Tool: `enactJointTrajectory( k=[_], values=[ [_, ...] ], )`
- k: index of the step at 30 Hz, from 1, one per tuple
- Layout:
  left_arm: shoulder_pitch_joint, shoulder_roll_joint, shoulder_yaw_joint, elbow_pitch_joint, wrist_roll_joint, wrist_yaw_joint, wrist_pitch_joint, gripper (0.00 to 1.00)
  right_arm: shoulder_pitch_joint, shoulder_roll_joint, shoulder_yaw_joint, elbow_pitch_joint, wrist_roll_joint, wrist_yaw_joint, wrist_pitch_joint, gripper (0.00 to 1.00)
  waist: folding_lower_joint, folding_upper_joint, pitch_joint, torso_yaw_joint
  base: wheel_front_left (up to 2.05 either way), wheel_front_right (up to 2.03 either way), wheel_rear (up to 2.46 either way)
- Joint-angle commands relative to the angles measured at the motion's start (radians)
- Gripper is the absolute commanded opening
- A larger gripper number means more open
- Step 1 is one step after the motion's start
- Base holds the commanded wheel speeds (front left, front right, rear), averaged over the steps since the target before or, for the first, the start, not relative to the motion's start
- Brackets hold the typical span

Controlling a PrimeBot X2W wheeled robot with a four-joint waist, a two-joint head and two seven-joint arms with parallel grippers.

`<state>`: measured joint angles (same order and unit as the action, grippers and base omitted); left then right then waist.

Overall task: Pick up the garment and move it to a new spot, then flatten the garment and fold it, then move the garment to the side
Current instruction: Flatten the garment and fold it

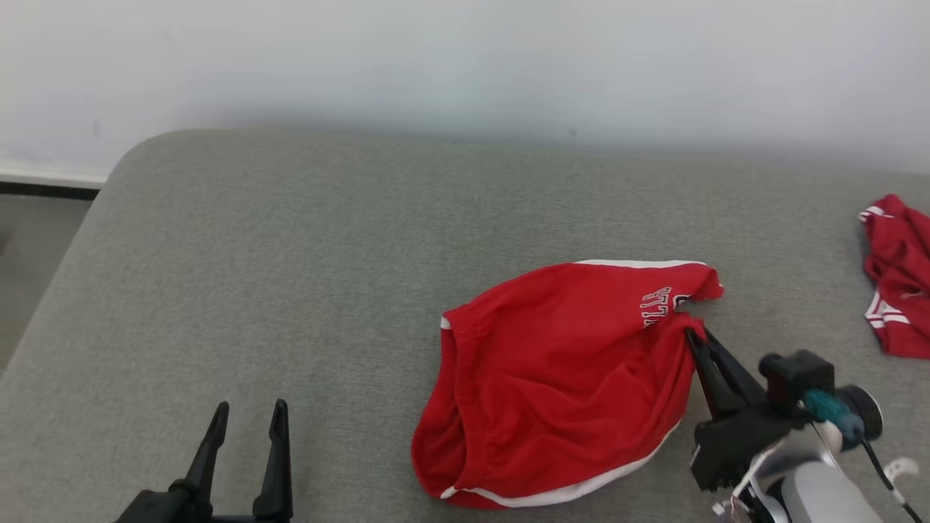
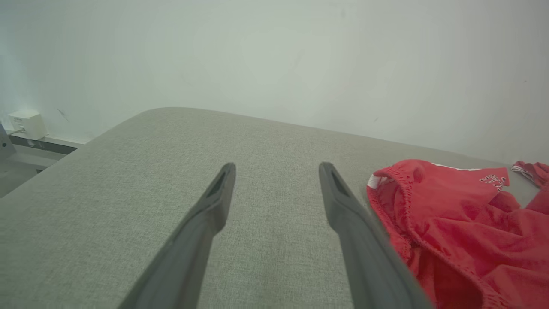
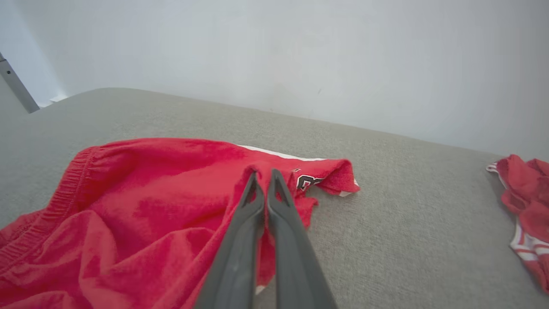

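Right gripper [image 1: 697,335] is pinching the shorts [image 1: 559,363] at their right edge, fingers pressed together on the red cloth. Shorts are lying crumpled mid-cushion [image 1: 290,254]. Left gripper [image 1: 251,414] is hovering wide open, off to their left.

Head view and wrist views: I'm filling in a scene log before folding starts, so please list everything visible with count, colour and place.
red shorts: one, red with white trim, rumpled, middle of the surface
second garment: one, red with white stripes, right edge of the surface
padded surface: one, grey fabric, under both garments
wall: one, white, behind the surface
left hand: one, dark fingers, open, lower left, apart from the shorts
right hand: one, dark fingers, shut on the shorts' right edge
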<state>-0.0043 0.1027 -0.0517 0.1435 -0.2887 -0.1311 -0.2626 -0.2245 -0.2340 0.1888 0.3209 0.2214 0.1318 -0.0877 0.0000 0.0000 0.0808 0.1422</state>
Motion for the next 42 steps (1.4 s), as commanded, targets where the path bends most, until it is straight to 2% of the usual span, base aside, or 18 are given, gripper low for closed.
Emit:
enactJointTrajectory(
  k=[1,11,12,13,17,22,32,38,42],
  values=[
    [-0.015,-0.003,-0.003,0.001,-0.002,0.001,-0.003,1.0,-0.02,-0.003,0.003,0.015,-0.007,-0.003,0.0,0.0,0.0,0.0,0.015,0.035,0.0,0.0,0.0],
    [-0.045,-0.009,-0.038,0.019,-0.013,0.001,-0.003,1.0,-0.277,0.034,0.057,0.4,0.002,-0.003,-0.049,0.0,0.0,0.0,0.052,0.112,0.0,0.0,0.0],
    [-0.047,-0.007,-0.04,0.024,-0.015,0.001,-0.003,1.0,-0.313,0.045,0.065,0.467,0.004,-0.003,-0.073,0.63,0.0,0.0,0.052,0.113,0.0,0.0,0.0],
    [-0.049,-0.007,-0.039,0.025,-0.016,0.001,-0.003,1.0,-0.326,0.05,0.07,0.496,0.007,-0.003,-0.085,1.0,0.0,0.0,0.051,0.112,0.0,0.0,0.0],
    [-0.045,-0.005,-0.033,0.027,-0.013,0.001,-0.003,1.0,-0.349,0.051,0.093,0.56,0.026,-0.003,-0.14,1.0,0.0,0.0,0.038,0.088,0.0,0.0,0.0],
    [-0.028,0.0,-0.025,0.021,-0.007,0.001,-0.003,1.0,-0.315,0.035,0.109,0.526,0.063,-0.003,-0.174,1.0,0.0,0.0,0.016,0.041,0.0,0.0,0.0],
    [0.002,0.009,0.003,0.004,0.003,0.001,-0.003,1.0,-0.116,-0.005,0.031,0.211,0.078,-0.003,-0.178,1.0,0.0,0.0,-0.01,-0.049,0.0,0.0,0.0],
    [0.011,0.012,0.019,-0.004,0.006,0.001,-0.003,1.0,0.011,0.016,-0.065,0.066,0.057,-0.003,-0.178,1.0,0.0,0.0,-0.02,-0.084,0.0,0.0,0.0],
    [0.022,0.012,0.023,-0.007,0.01,0.001,-0.003,1.0,0.073,0.036,-0.108,0.011,0.043,-0.003,-0.178,1.0,0.0,0.0,-0.026,-0.094,0.0,0.0,0.0]
  ],
)
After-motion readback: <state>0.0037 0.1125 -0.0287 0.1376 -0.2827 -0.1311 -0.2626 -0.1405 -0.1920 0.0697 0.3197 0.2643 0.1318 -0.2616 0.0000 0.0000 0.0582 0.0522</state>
